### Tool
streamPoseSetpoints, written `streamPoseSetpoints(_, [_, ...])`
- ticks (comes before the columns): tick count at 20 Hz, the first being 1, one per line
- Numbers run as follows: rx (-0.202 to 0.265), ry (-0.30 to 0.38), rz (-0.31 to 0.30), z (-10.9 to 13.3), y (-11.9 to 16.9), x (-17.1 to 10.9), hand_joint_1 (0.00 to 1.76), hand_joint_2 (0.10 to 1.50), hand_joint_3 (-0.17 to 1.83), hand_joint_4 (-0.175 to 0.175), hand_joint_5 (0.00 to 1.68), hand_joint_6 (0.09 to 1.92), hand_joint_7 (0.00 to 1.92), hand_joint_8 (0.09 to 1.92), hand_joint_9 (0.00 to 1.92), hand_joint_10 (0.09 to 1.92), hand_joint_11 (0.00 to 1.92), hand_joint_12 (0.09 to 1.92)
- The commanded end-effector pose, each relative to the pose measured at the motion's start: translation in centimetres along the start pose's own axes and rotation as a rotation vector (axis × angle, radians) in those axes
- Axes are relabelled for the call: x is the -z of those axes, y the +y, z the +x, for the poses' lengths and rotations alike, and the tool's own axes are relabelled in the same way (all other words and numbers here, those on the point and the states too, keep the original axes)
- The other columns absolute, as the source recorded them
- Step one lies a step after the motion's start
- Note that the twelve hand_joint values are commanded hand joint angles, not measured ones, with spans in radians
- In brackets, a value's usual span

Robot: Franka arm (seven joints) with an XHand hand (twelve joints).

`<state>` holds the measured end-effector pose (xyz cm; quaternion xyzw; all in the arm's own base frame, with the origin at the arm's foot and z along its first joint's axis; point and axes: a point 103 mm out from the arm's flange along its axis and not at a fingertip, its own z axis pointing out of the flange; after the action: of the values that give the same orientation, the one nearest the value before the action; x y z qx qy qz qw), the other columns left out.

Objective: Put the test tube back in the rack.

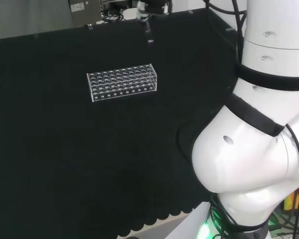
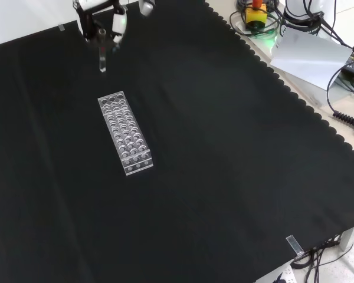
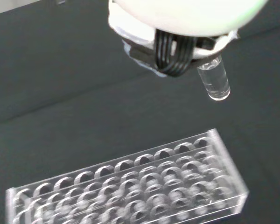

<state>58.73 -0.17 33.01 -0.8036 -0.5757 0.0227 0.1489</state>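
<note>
— Where is your hand right now?

— My hand is raised over the far end of the black cloth, at the top left of the front view. In the head view it sits at the top, a little right of centre, beyond the rack. My arm's white links bulk up the right side of that view.

— And what are your fingers doing?

— They are curled round the test tube, clamped on its upper part. The tube hangs down below my hand, roughly upright, with its lower end free in the air and clear of the cloth. In the wrist view its rounded clear end sticks out under my palm.

— Where is the rack?

— The clear rack rests flat on the cloth, long side running away from my hand in the front view. The tube is above and just beyond its nearer short end, not touching it. All of the rack's holes are empty.
</note>
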Motion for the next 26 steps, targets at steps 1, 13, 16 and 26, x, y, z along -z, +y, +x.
streamPoseSetpoints(1, [0.076,0.035,0.026,3.8,-0.1,-1.7,1.43,0.70,0.51,-0.175,1.31,0.30,1.38,0.73,1.33,0.48,1.16,0.94])
streamPoseSetpoints(13, [0.123,0.095,0.084,7.7,1.7,-5.4,1.43,0.70,0.51,-0.175,1.31,0.30,1.38,0.73,1.33,0.48,1.16,0.95])
streamPoseSetpoints(16, [0.139,0.107,0.102,8.3,2.1,-6.2,1.43,0.70,0.51,-0.175,1.31,0.30,1.38,0.73,1.33,0.48,1.16,0.95])
streamPoseSetpoints(26, [0.134,0.116,0.136,10.2,3.3,-8.7,1.43,0.70,0.51,-0.175,1.31,0.30,1.38,0.73,1.33,0.48,1.16,0.95])
